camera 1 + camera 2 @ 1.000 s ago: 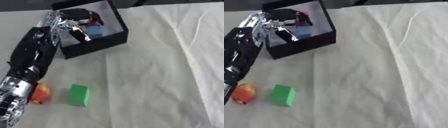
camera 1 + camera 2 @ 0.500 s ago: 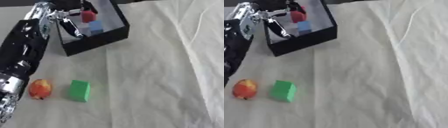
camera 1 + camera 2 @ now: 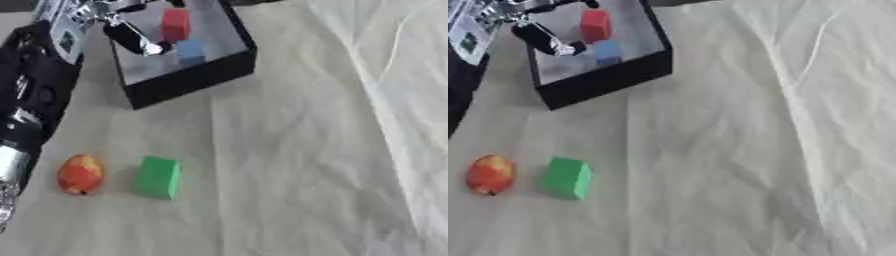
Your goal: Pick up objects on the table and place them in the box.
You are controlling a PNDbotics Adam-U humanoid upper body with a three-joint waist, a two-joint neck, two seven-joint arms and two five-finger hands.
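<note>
Two blocks, red [image 3: 175,24] and blue [image 3: 189,51], lie in the black box [image 3: 188,80]. Left hand [image 3: 122,27] hangs over its left side, fingers curled, holding nothing. Near left, a green block [image 3: 158,177] sits beside a red-orange fruit [image 3: 80,173].

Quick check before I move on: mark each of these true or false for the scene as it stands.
1. A red block and a light blue block lie inside the black box. True.
2. The green block is already in the box. False: it lies on the cloth-covered table.
3. The red-orange fruit-shaped object lies left of the green block. True.
4. The left hand is at the near edge of the table. False: it is over the box's far left corner.
5. The right hand is holding the fruit-shaped object. False: no right hand is in view.
</note>
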